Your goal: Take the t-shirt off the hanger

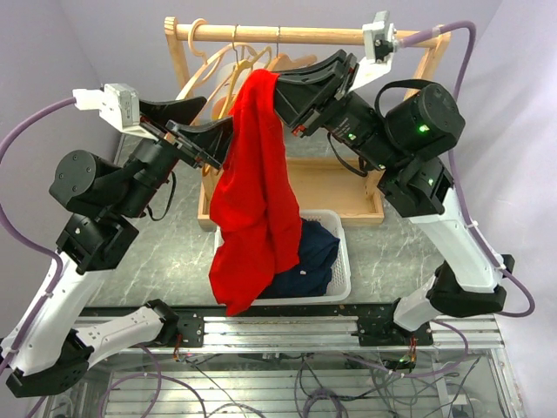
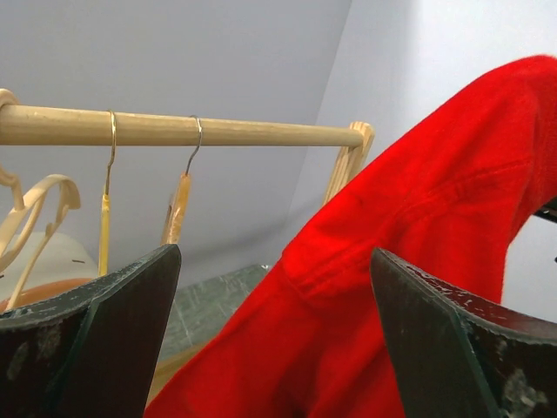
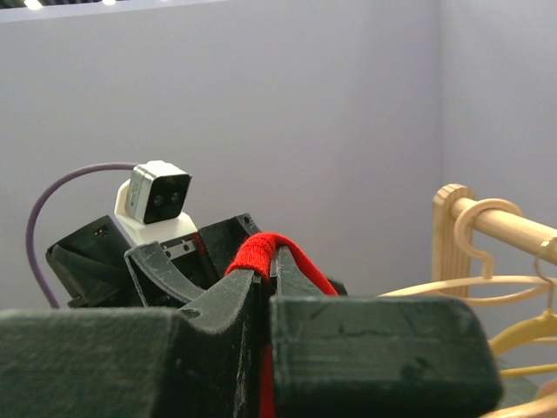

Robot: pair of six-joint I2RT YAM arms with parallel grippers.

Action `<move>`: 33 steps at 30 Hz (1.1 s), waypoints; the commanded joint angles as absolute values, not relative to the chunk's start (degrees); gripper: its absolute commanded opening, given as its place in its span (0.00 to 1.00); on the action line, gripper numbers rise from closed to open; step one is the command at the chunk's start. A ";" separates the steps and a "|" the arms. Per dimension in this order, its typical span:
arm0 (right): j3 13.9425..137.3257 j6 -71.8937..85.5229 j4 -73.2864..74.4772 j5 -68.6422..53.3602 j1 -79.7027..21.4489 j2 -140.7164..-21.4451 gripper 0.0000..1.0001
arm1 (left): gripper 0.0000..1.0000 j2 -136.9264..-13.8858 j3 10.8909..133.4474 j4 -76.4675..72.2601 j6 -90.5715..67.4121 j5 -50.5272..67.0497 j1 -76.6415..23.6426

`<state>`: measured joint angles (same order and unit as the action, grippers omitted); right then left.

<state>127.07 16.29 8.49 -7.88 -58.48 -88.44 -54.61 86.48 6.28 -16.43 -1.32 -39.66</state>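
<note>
Red shirt (image 1: 252,192) hangs in one long drape in front of the rail (image 1: 296,35). Its top fold is pinched in my right gripper (image 3: 265,279) and its hem reaches down to the white basket (image 1: 344,270), next to the navy cloth (image 1: 313,257). The hangers (image 1: 213,74) behind it look bare, so I judge the shirt is off, though part of it hides them.

Risks:
- The right fingers are clenched on a thin ridge of fabric near the tips. The weight of the whole drape could pull it out.
- The hem is low at the basket and could snag the rim or drag the navy cloth if I swing sideways.
- The top of the shirt is near the hangers, so moving back could hook one.
- My left gripper (image 1: 216,126) is spread wide just beside the shirt's upper edge, holding nothing. The cloth fills the gap ahead of it, and I can't tell if it touches. A careless closing could grab a bad fold.

Pose:
- The right arm is raised high with the elbow bent and the wrist at rail height, reaching left.
- The left arm is raised with the forearm angled up and right, fingers aimed at the shirt.
</note>
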 commanded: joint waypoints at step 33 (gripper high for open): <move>91.49 18.61 16.99 14.12 -58.63 -70.12 0.00 | 0.99 -57.65 84.20 7.25 -11.38 8.98 -39.55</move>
